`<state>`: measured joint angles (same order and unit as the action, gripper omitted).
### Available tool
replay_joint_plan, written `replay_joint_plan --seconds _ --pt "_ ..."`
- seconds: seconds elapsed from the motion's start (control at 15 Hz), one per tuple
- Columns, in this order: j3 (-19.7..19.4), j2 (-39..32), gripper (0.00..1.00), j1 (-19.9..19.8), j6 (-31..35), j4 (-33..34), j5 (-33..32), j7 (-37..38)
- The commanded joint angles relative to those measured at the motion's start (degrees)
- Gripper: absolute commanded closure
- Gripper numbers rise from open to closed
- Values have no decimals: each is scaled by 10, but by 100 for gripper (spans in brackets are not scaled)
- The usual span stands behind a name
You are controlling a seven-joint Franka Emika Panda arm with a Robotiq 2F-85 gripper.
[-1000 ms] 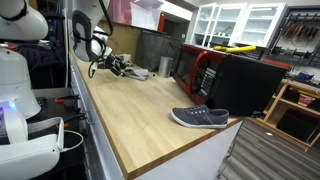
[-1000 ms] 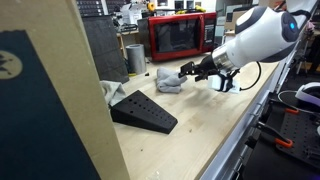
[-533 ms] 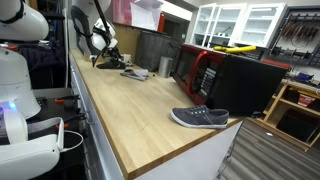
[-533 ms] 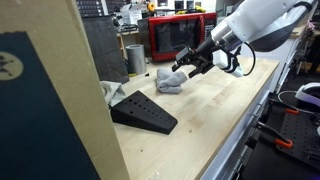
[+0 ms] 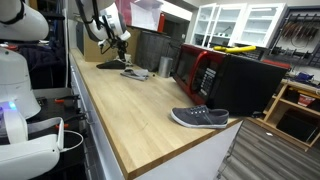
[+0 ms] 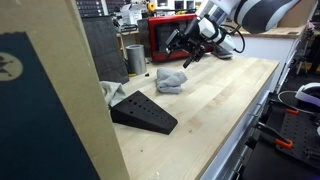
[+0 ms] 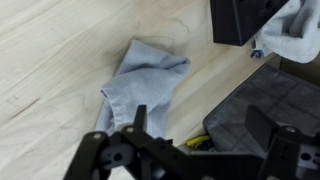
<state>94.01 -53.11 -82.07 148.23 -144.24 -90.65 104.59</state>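
Observation:
My gripper [image 7: 200, 126] is open and empty, its two black fingers spread wide at the bottom of the wrist view. It hangs well above the wooden counter. Below it lies a crumpled grey cloth [image 7: 145, 75], flat on the wood and apart from the fingers. In both exterior views the gripper [image 6: 186, 46] [image 5: 118, 38] is raised above and behind the cloth [image 6: 170, 79] [image 5: 137, 73]. A black wedge-shaped block [image 6: 143, 110] lies on the counter beside the cloth.
A red microwave [image 6: 180, 35] and a metal cup [image 6: 135, 58] stand behind the cloth. A dark mesh box [image 7: 272, 95] and a white rag [image 7: 296, 35] lie near it. A grey shoe [image 5: 200, 117] sits near the counter's end. A cardboard panel [image 6: 50, 100] blocks one side.
My gripper has risen from just above the counter beside the cloth to well above it and moved back toward the microwave. The cloth lies where it was.

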Motion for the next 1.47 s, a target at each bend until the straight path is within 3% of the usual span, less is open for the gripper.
replay_joint_plan --seconds 0.0,0.47,0.87,0.93,1.07,1.4 --pt "17 29 0 9 16 36 92 -19" --pt "-24 98 0 36 90 93 229 -2" --pt "-128 229 0 82 186 99 393 -47" --pt "-149 248 25 97 197 96 435 -73" --pt "-186 285 34 135 222 91 531 -134" --pt "-242 325 73 231 230 93 777 -265"
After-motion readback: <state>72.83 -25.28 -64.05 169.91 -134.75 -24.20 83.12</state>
